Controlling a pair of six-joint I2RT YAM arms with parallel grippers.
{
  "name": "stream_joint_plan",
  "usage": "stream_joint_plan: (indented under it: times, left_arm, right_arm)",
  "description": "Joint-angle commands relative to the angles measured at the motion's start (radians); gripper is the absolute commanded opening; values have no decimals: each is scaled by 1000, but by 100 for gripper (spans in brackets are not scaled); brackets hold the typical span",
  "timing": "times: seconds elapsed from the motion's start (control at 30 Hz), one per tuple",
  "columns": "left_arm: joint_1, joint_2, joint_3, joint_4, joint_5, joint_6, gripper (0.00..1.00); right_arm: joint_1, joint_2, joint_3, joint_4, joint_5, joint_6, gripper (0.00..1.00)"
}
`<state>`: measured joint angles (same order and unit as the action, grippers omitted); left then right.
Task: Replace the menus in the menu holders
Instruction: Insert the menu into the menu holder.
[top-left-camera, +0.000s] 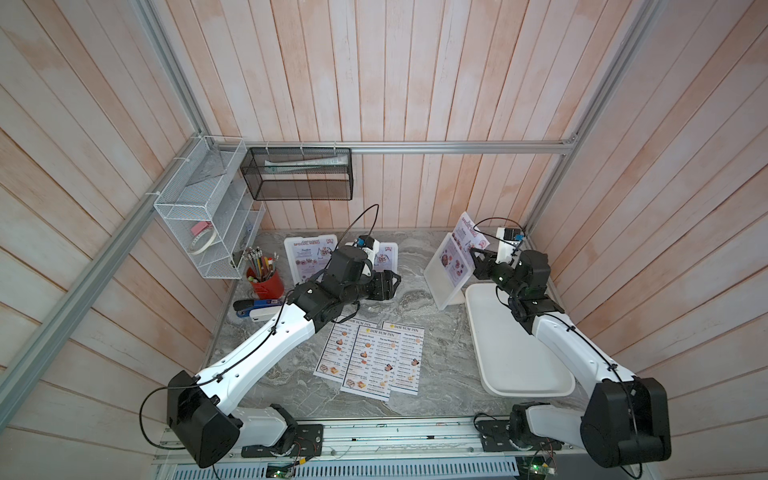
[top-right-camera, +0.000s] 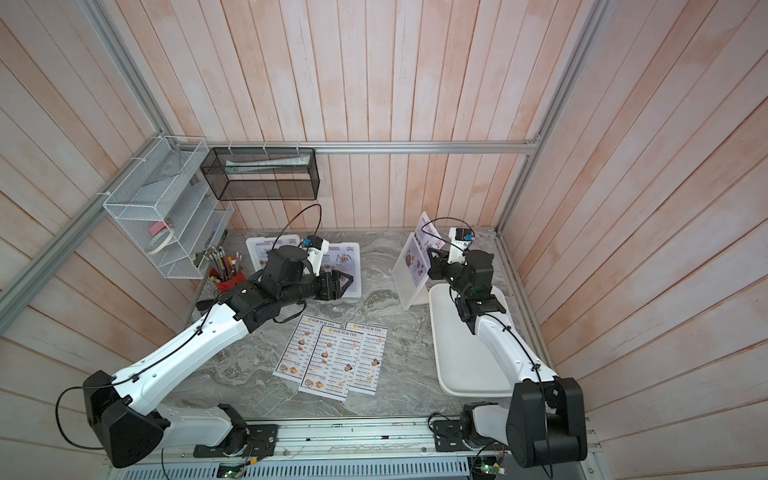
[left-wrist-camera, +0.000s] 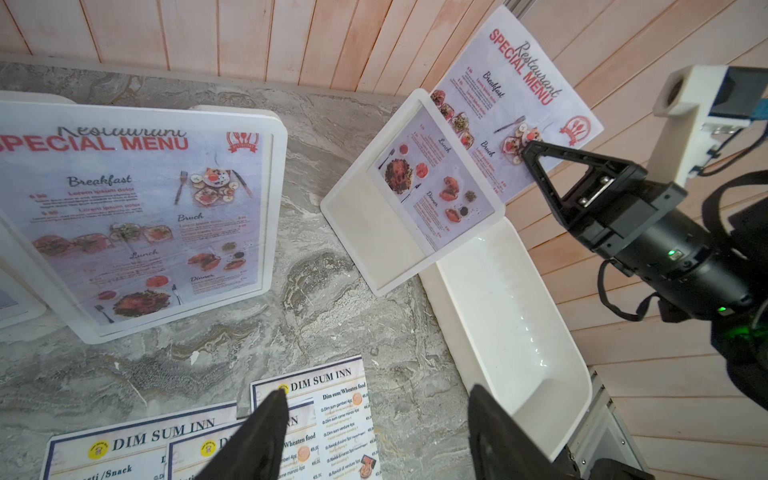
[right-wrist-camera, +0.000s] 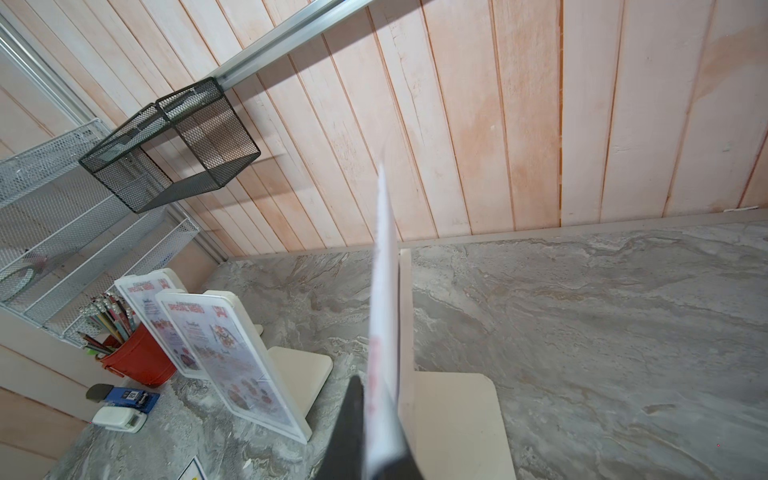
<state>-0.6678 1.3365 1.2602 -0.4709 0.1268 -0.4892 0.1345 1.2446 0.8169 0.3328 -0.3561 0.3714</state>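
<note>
Right gripper is clamped on the side edge of a pale lilac paper menu sheet headed "SPECIAL MENU" in red; this sheet sits about halfway out of a white plastic menu holder with rounded corners, heading end clear of the frame. The holder stands tilted on the grey marble-pattern table, just beside the far end of a large shallow white tray. Left gripper hovers with jaws apart and empty near three overlapping white "DIM SUM INN" paper sheets, lying flat. A second white holder and a third white holder stand at the rear, each with a lilac sheet seated
</note>
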Motion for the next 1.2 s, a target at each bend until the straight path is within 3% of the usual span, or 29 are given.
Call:
stream_joint_plan:
  times: [0.0, 0.3, 0.53, 0.9, 1.17]
  left_arm:
    - [5, 1, 4, 44, 17, 16, 71]
    - [5, -2, -14, 60, 22, 17, 70]
    - [10, 8, -20, 79, 28, 17, 71]
    - [10, 16, -23, 93, 37, 12, 71]
    - [11, 10, -33, 98, 34, 6, 71]
  right_arm:
    - [17, -34, -27, -14, 8, 32, 14]
    - [-7, -10, 83, -146, 96, -22, 21]
    - [-18, 26, 116, -172, 73, -29, 6]
    - [-9, -51, 3, -127, 35, 16, 2]
    - [-6, -57, -16, -136, 18, 41, 14]
